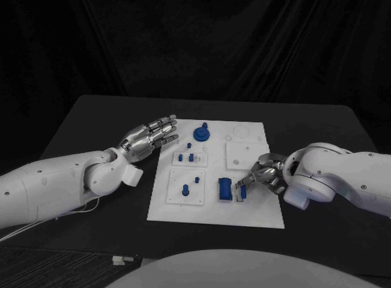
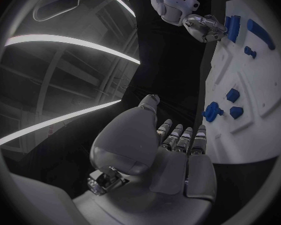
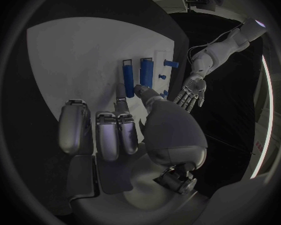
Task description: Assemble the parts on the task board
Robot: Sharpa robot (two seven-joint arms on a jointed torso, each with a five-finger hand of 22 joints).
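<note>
The white task board [image 1: 247, 210] lies mid-table with blue parts on it. A wide blue block [image 1: 224, 189] and a slim blue bar [image 1: 241, 192] stand side by side near its right front. My right hand [image 1: 265, 174] reaches in over the board's right edge. Its thumb and a finger close on the far end of the slim bar [image 3: 127, 77], beside the block [image 3: 145, 72]. My left hand [image 1: 152, 137] hovers flat with fingers spread and nothing in it, just left of the board's far corner. A blue round knob [image 1: 201, 132] stands close to its fingertips.
Small blue pegs [image 1: 187, 158] and a keyhole-shaped blue piece [image 1: 185, 191] sit in raised white tiles on the board's left half. A small white scrap [image 1: 122, 260] lies near the table's front edge. Bare black table [image 1: 100, 120] surrounds the board.
</note>
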